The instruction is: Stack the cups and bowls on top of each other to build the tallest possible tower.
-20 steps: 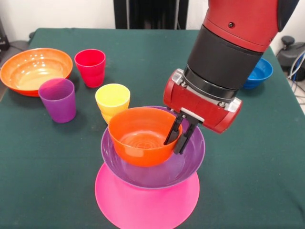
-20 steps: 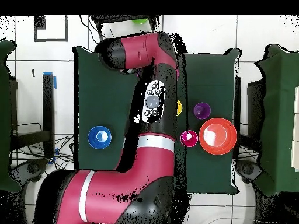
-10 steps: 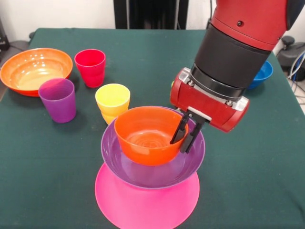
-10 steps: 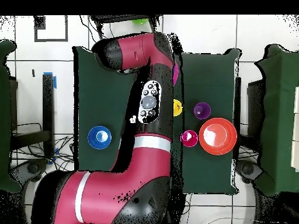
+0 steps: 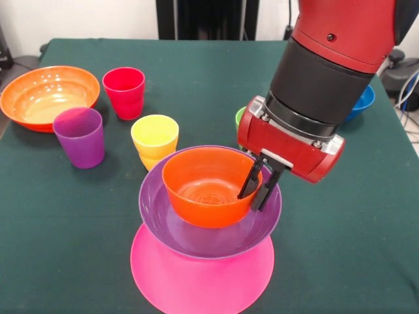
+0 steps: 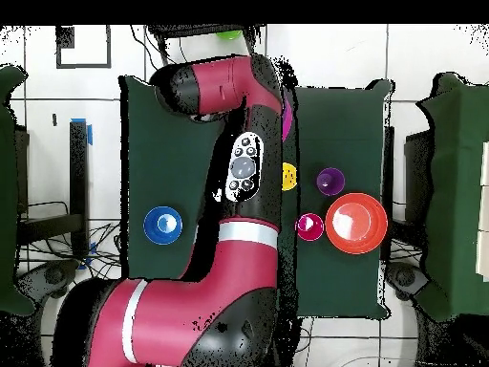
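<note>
The tower stands near the front edge: the upturned pink bowl (image 5: 203, 278) carries the purple bowl (image 5: 216, 237). My gripper (image 5: 252, 201) is shut on the right rim of the small orange bowl (image 5: 203, 190), one finger inside and one outside, holding it down in the purple bowl. I cannot tell if it rests there. The yellow cup (image 5: 154, 139), red cup (image 5: 124, 91) and purple cup (image 5: 79, 136) stand to the left. A light green rim (image 5: 239, 116) peeks out behind the gripper. In the overhead view the arm (image 6: 244, 172) hides the gripper and tower.
The large orange bowl (image 5: 47, 95) sits at the far left, but at the right in the overhead view (image 6: 356, 223). The small blue bowl (image 5: 357, 101) lies behind the arm at the right, but at the left overhead (image 6: 162, 226). The table's front edge is close to the pink bowl.
My gripper has carried the small orange bowl to the right in the front view, more centred in the purple bowl. The green rim now shows behind the gripper.
</note>
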Robot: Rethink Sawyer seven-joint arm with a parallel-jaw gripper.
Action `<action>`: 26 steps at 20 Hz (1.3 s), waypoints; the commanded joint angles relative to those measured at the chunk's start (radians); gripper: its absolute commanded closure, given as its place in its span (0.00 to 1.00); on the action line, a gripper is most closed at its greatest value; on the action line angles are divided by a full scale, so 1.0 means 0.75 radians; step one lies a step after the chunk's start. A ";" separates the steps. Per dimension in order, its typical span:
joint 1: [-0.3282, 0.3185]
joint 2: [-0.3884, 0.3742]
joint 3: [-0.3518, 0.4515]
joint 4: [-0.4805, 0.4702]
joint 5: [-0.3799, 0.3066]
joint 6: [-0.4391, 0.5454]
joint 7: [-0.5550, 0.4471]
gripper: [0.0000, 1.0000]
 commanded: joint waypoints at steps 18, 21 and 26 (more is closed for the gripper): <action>0.015 0.016 0.050 -0.010 0.031 -0.080 0.144 0.00; 0.019 0.017 0.046 -0.009 0.031 -0.076 0.149 0.00; 0.020 0.032 0.040 -0.030 0.031 -0.076 0.156 0.00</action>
